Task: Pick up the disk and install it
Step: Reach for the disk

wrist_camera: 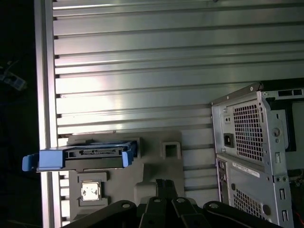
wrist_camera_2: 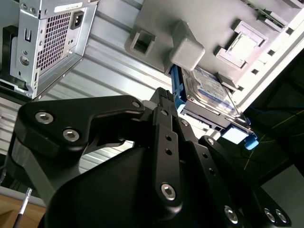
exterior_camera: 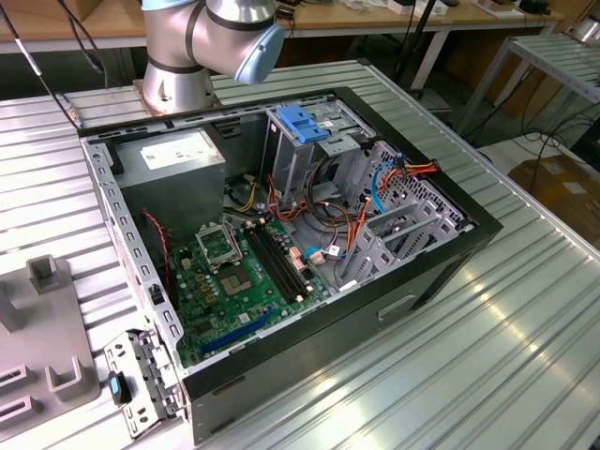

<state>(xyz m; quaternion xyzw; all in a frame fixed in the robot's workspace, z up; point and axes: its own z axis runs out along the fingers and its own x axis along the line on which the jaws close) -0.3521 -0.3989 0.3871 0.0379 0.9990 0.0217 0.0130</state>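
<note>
Black tool [wrist_camera: 164, 186] hangs over the tabletop [wrist_camera: 142, 71], holding nothing; its fingers are shut. Just beyond it, untouched, the disk [wrist_camera: 83, 157] stands on edge in a grey holder [wrist_camera: 152, 171], probably so its flat sides are free to grip. Farther off stands the case [wrist_camera: 247, 142], likely awaiting it.

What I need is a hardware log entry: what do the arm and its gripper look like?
In the exterior view the arm is thick silver-grey cylinders with a round light-blue joint cap. In the first wrist view the gripper is matte black: angular linked bars dotted with silver screw heads.
</note>
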